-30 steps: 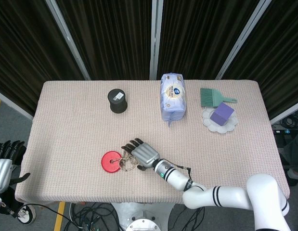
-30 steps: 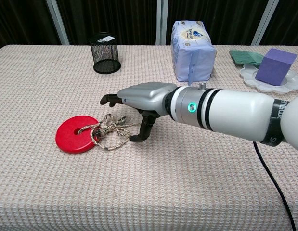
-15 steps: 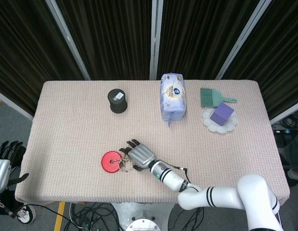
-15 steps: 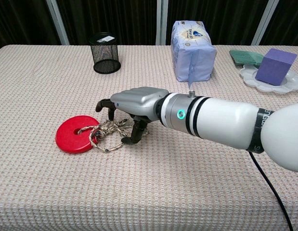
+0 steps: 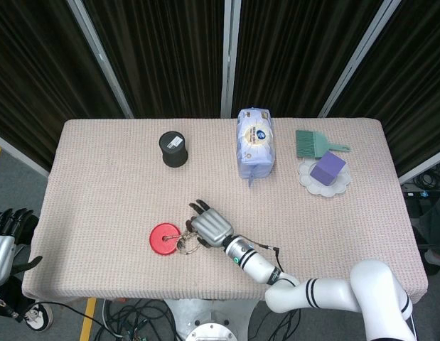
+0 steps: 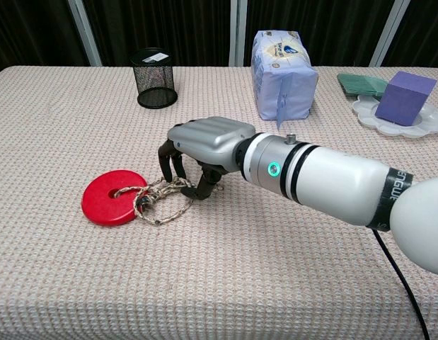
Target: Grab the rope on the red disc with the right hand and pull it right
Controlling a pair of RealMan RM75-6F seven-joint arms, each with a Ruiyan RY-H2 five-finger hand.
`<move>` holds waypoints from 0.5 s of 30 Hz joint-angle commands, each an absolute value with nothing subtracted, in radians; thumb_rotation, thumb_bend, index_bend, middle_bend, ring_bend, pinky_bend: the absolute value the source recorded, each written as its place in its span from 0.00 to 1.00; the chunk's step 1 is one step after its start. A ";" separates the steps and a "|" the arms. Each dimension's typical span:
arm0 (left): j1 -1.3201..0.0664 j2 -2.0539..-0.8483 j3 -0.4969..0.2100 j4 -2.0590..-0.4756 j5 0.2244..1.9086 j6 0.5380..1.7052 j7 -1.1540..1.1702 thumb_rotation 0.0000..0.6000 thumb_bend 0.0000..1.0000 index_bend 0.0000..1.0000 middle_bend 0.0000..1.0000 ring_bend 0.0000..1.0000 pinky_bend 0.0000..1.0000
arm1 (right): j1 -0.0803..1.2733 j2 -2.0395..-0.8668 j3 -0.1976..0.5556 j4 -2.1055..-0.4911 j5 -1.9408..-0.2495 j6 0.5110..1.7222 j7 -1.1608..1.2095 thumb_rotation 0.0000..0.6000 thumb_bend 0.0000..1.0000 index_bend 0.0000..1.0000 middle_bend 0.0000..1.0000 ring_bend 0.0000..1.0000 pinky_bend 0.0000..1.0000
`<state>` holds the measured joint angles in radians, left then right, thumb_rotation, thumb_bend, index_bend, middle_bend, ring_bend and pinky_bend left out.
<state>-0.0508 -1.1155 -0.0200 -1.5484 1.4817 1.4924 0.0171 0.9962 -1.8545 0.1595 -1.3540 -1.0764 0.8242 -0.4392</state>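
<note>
A red disc (image 5: 161, 239) (image 6: 105, 200) lies flat near the table's front left. A beige rope (image 5: 185, 243) (image 6: 160, 199) is tied through its hole and lies bunched to its right. My right hand (image 5: 209, 226) (image 6: 206, 142) arches over the rope's right end. Its fingers (image 6: 169, 166) curl down onto the strands, and the thumb presses in from the right, pinching the bunch. My left hand (image 5: 4, 244) hangs off the table at the lower left of the head view, holding nothing, with its fingers apart.
A black mesh cup (image 5: 174, 148) (image 6: 154, 77) stands at the back left. A blue tissue pack (image 5: 255, 141) (image 6: 284, 64) is at the back centre. A green brush (image 5: 315, 143) (image 6: 361, 83) and a purple cube (image 5: 327, 169) (image 6: 404, 97) on a white plate (image 6: 367, 110) are at the back right.
My right hand curled its fingers down and closed them on the strands. The rope has hardly moved. The disc has not moved.
</note>
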 commanded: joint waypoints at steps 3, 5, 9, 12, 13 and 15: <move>-0.052 -1.116 -0.020 -1.548 1.481 1.489 0.011 1.00 0.00 0.13 0.10 0.05 0.13 | 0.984 -1.853 0.158 -1.352 -1.080 0.838 -0.436 1.00 0.35 0.49 0.49 0.10 0.00; -0.052 -1.118 -0.020 -1.546 1.481 1.487 0.009 1.00 0.00 0.13 0.10 0.05 0.13 | 0.976 -1.854 0.159 -1.350 -1.085 0.850 -0.434 1.00 0.36 0.52 0.52 0.12 0.00; -0.052 -1.117 -0.020 -1.546 1.481 1.485 0.001 1.00 0.00 0.13 0.10 0.05 0.13 | 0.962 -1.864 0.163 -1.342 -1.101 0.875 -0.420 1.00 0.38 0.60 0.57 0.17 0.00; -0.052 -1.117 -0.020 -1.545 1.483 1.486 -0.003 1.00 0.00 0.13 0.10 0.05 0.13 | 0.955 -1.872 0.165 -1.333 -1.116 0.886 -0.407 1.00 0.39 0.65 0.62 0.21 0.00; -0.052 -1.117 -0.020 -1.544 1.484 1.487 -0.005 1.00 0.00 0.13 0.10 0.05 0.14 | 0.953 -1.875 0.165 -1.329 -1.123 0.890 -0.400 1.00 0.39 0.67 0.64 0.22 0.00; -0.051 -1.119 -0.021 -1.542 1.483 1.488 -0.009 1.00 0.00 0.13 0.10 0.05 0.13 | 0.949 -1.880 0.166 -1.323 -1.133 0.894 -0.391 1.00 0.39 0.71 0.66 0.25 0.00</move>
<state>-0.0514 -1.1181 -0.0209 -1.5426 1.4834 1.4873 -0.0084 0.9511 -1.8782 0.1651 -1.3254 -1.1316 0.8919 -0.3928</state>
